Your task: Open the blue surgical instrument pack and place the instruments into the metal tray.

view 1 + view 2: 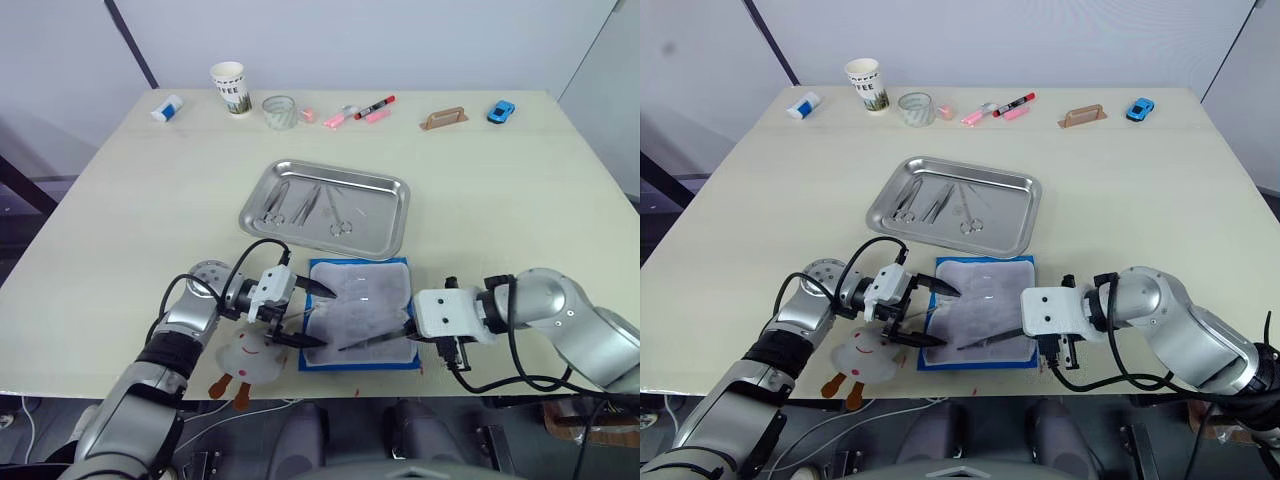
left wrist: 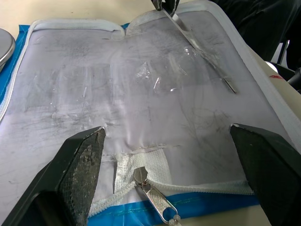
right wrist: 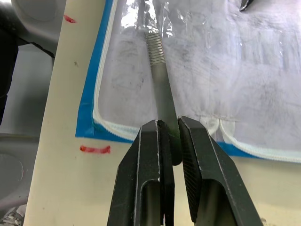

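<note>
The blue surgical instrument pack (image 1: 360,312) lies open near the table's front edge, its grey-white lining (image 2: 141,94) facing up. My left gripper (image 1: 326,318) stands open over the pack's left edge, with one finger (image 2: 80,165) on each side of the zipper pull (image 2: 155,200). My right gripper (image 3: 168,125) is shut on the end of a slim silvery instrument (image 3: 157,84) that lies across the lining at the pack's right front corner (image 1: 372,342). Behind the pack, the metal tray (image 1: 385,235) holds three instruments (image 1: 310,205).
A white plush toy (image 1: 245,362) lies at the front edge, left of the pack. Along the far edge stand an eraser (image 1: 167,108), a paper cup (image 1: 228,88), a clear cup (image 1: 280,111), pink and red markers (image 1: 362,110), a tan block (image 1: 445,119) and a blue toy car (image 1: 501,111).
</note>
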Robot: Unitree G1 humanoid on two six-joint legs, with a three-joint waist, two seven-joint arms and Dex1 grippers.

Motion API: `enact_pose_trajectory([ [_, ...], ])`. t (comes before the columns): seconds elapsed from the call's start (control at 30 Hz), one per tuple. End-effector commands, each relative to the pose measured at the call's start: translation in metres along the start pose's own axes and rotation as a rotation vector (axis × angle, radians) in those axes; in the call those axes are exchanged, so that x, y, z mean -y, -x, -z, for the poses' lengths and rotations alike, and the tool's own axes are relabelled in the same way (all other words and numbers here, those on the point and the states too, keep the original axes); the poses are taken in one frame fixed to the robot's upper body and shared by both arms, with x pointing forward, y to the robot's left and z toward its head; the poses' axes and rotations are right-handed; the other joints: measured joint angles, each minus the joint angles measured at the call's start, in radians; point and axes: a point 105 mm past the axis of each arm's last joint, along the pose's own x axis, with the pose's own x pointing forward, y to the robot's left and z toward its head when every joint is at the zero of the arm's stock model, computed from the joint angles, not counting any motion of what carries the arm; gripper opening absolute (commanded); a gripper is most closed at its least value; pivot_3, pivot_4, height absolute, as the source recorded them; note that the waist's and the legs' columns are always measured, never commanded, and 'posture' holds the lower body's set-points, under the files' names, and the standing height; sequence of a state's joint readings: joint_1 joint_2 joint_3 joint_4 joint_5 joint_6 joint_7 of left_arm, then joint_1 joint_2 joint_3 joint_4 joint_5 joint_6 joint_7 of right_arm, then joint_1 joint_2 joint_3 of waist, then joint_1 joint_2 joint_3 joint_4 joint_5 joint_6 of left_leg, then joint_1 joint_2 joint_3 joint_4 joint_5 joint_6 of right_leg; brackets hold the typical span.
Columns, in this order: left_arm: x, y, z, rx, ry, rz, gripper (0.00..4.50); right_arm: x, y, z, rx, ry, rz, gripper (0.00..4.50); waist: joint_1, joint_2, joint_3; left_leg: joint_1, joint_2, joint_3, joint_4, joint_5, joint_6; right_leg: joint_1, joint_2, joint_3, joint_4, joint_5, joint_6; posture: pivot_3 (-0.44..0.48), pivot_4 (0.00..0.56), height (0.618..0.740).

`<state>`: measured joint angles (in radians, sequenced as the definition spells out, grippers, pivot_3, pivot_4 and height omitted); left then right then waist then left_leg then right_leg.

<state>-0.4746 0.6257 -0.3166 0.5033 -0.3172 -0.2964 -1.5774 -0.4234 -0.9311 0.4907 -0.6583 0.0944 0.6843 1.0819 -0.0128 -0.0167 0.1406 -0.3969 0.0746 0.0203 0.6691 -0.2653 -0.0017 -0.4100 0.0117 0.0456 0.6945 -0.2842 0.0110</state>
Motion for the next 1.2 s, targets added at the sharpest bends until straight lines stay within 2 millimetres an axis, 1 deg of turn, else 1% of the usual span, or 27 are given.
enact_pose_trajectory([
  [0.03,0.016,-0.005,0.018,-0.052,0.071,0.076,4.50,0.009,0.017,-0.009,0.016,0.063,0.074,0.00,0.000,0.000,0.000,0.000,0.000,0.000,0.000,0.000,0.000,0.000,0.000,0.000,0.000,0.000,0.000,0.000,0.150,0.728],
  [0.17,0.014,-0.004,0.018,-0.054,0.071,0.073,4.50,0.009,0.024,0.001,0.001,0.035,0.081,0.00,0.000,0.000,0.000,0.000,0.000,0.000,0.000,0.000,0.000,0.000,0.000,0.000,0.000,0.000,0.000,0.000,0.150,0.728],
  [0.4,0.012,-0.004,0.018,-0.055,0.071,0.072,4.50,0.009,0.033,0.012,0.001,0.000,0.089,0.00,0.003,0.000,0.000,0.000,0.000,0.000,0.000,0.000,0.000,0.000,0.000,0.000,0.000,0.000,0.000,0.000,0.150,0.728],
  [0.53,0.013,-0.004,0.019,-0.057,0.070,0.073,4.50,0.011,0.043,0.021,0.004,-0.040,0.111,0.00,0.003,0.000,0.000,0.000,-0.001,0.000,0.000,0.000,0.000,0.000,-0.001,0.000,0.000,0.000,0.000,0.000,0.150,0.728],
  [0.63,0.013,-0.003,0.020,-0.057,0.070,0.072,4.50,0.010,0.051,0.029,-0.014,-0.061,0.119,0.00,0.003,0.001,0.000,0.000,-0.001,0.000,0.000,0.000,0.000,0.000,-0.001,0.000,0.000,0.000,0.000,0.000,0.150,0.728],
  [0.83,0.014,-0.005,0.019,-0.053,0.070,0.076,4.50,0.005,0.062,0.040,-0.042,-0.097,0.136,0.00,0.002,0.001,0.000,0.000,-0.001,0.000,0.000,0.000,0.000,0.000,-0.001,0.000,0.000,0.000,0.000,0.000,0.150,0.728],
  [0.93,0.014,-0.005,0.019,-0.053,0.069,0.077,4.50,0.007,0.065,0.040,-0.011,-0.142,0.168,0.00,0.003,0.001,0.000,0.000,-0.001,0.000,0.000,0.000,0.000,0.000,-0.001,0.000,0.000,0.000,0.000,0.000,0.150,0.728],
  [1.03,0.013,-0.005,0.019,-0.053,0.069,0.076,4.50,0.016,0.067,0.036,0.065,-0.225,0.234,0.00,0.002,0.001,0.000,0.000,-0.001,0.001,0.000,0.000,0.000,0.001,-0.001,0.001,0.000,0.000,0.000,0.000,0.150,0.728],
  [1.2,0.012,-0.004,0.018,-0.051,0.068,0.072,4.50,0.029,0.057,0.025,0.204,-0.375,0.317,0.00,0.002,0.001,0.000,0.000,-0.001,0.000,0.000,0.000,0.000,0.001,0.000,0.001,0.000,0.000,0.000,0.000,0.150,0.728],
])
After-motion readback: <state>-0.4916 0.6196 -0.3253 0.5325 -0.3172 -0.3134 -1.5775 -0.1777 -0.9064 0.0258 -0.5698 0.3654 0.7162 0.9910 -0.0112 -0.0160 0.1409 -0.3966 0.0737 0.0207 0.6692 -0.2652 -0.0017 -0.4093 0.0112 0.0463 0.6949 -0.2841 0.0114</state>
